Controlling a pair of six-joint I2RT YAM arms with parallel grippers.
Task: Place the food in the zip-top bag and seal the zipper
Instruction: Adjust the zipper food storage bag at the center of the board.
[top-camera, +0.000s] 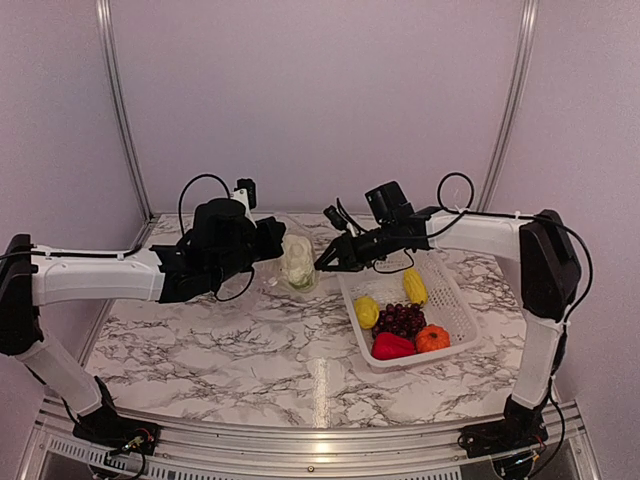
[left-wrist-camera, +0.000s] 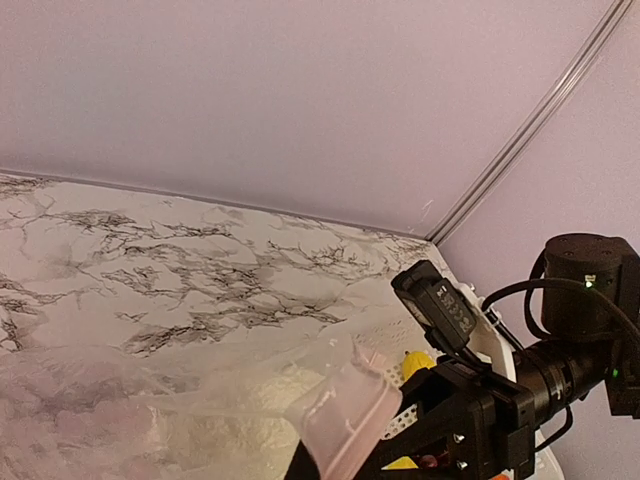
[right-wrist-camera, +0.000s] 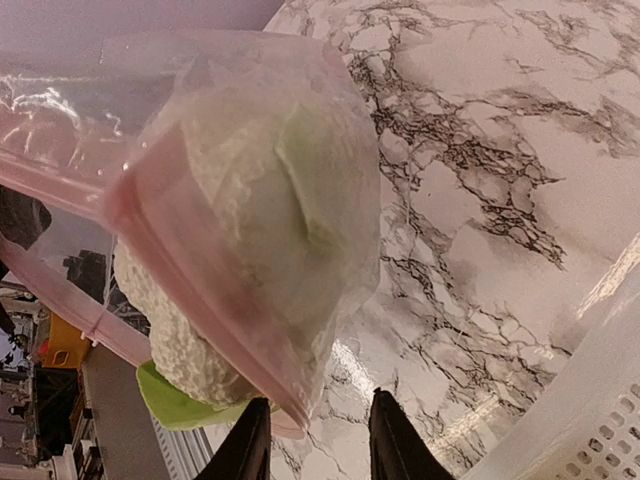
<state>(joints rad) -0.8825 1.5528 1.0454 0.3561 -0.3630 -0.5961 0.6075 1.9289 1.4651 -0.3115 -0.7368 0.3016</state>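
Note:
The clear zip-top bag (top-camera: 298, 268) hangs above the table between my grippers, with the white cauliflower (top-camera: 296, 257) inside it. My left gripper (top-camera: 272, 242) is shut on the bag's left edge. In its wrist view the bag's pink-tinted zipper (left-wrist-camera: 347, 417) shows; the fingers are almost out of frame. My right gripper (top-camera: 322, 264) is open just right of the bag. In the right wrist view its gripper (right-wrist-camera: 320, 445) straddles the bag's lower edge (right-wrist-camera: 288, 405), and the cauliflower (right-wrist-camera: 240, 200) fills the bag. The grapes (top-camera: 400, 320), red pepper (top-camera: 392, 346), orange fruit (top-camera: 432, 339) and two yellow pieces (top-camera: 367, 311) lie in the basket.
The white lattice basket (top-camera: 452, 300) stands on the marble table to the right, under my right arm. An aluminium frame and purple walls close in the back and sides. The basket's rim (right-wrist-camera: 590, 420) shows at the lower right of the right wrist view.

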